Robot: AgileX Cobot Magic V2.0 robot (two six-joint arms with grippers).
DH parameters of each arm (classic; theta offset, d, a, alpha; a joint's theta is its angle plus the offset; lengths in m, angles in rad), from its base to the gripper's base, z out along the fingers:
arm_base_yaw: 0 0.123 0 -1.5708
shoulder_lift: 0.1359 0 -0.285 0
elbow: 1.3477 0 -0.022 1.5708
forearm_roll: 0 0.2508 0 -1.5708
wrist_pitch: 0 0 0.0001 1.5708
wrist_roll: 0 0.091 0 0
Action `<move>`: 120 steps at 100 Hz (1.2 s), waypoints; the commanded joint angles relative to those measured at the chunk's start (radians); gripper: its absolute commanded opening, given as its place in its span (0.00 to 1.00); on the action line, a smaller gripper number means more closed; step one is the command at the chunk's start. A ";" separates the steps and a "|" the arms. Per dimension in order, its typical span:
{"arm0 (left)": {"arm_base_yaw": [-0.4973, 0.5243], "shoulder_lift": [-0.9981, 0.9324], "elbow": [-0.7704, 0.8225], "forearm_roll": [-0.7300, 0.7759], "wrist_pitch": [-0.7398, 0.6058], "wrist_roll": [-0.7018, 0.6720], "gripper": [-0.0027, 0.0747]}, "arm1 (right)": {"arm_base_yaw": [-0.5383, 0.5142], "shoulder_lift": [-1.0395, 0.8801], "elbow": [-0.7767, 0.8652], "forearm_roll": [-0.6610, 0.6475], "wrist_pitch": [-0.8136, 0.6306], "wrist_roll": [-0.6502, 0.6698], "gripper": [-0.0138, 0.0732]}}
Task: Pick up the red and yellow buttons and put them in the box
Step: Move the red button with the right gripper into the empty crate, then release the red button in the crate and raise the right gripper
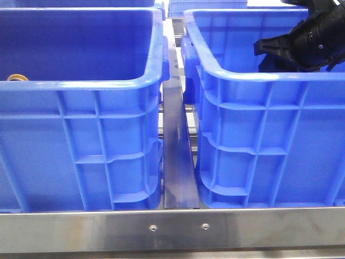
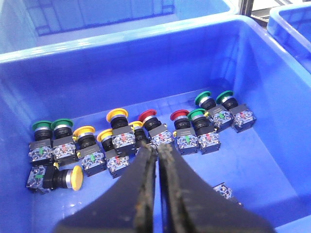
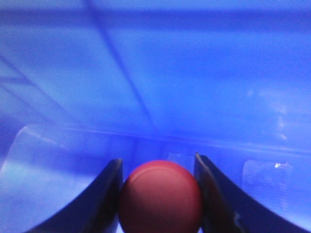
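My right gripper is shut on a dark red button cap, close to a blurred blue wall. In the front view the right gripper sits over the right blue crate, at rim height. My left gripper is shut and empty, hovering high over the left crate above a row of push buttons. The row includes red-capped ones and yellow-capped ones. The left gripper is not seen in the front view, where one yellow cap peeks over the left crate's rim.
Green-capped buttons stand at both ends of the row, and one yellow button lies on its side. A narrow metal gap separates the two crates. A steel rail runs along the front. More blue crates stand behind.
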 commanded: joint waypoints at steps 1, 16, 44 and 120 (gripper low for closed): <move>0.001 0.003 -0.026 -0.014 -0.073 -0.008 0.01 | -0.003 -0.034 -0.007 -0.001 0.024 -0.012 0.56; 0.001 0.003 -0.026 -0.014 -0.073 -0.008 0.01 | -0.003 -0.047 -0.007 0.004 0.009 -0.012 0.68; 0.001 0.003 -0.026 -0.014 -0.073 -0.008 0.01 | -0.003 -0.137 0.002 0.013 -0.023 -0.012 0.76; 0.001 0.003 -0.026 -0.014 -0.073 -0.008 0.01 | -0.003 -0.948 0.425 0.091 -0.146 -0.012 0.75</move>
